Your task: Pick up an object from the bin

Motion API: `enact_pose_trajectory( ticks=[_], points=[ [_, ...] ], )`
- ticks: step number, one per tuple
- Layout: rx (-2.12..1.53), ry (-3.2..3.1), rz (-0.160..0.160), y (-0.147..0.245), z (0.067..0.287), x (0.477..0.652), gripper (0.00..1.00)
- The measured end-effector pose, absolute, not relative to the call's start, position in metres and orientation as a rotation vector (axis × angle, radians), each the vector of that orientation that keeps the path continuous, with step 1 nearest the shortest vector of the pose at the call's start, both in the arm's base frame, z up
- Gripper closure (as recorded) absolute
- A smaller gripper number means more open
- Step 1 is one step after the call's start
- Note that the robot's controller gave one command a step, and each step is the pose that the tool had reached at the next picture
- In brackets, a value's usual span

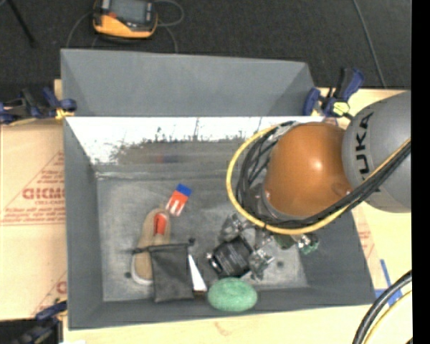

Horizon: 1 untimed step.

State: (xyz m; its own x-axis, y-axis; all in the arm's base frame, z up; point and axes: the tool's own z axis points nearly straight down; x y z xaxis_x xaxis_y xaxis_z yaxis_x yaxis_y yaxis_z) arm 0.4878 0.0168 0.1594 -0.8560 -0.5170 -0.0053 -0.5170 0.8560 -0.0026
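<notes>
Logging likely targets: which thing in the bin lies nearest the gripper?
The black blocky thing right beside the gripper; the green oval lump, dark pouch and orange tube lie farther off.

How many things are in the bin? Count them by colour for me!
Green: 1, the oval lump
Black or dark grey: 2, the flat pouch and the chunky thing
Tan: 1, the shoe-shaped thing
Orange with a blue end: 1, the small tube
White: 1, the thin strip
Total I can see: 6
</notes>
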Motion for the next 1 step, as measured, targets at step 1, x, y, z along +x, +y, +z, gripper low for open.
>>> enact_pose_trajectory(
  ticks=[1],
  points=[
    [-0.848,3.027,0.001,0.0245,0.2007,0.4906,1.00]
  ],
)
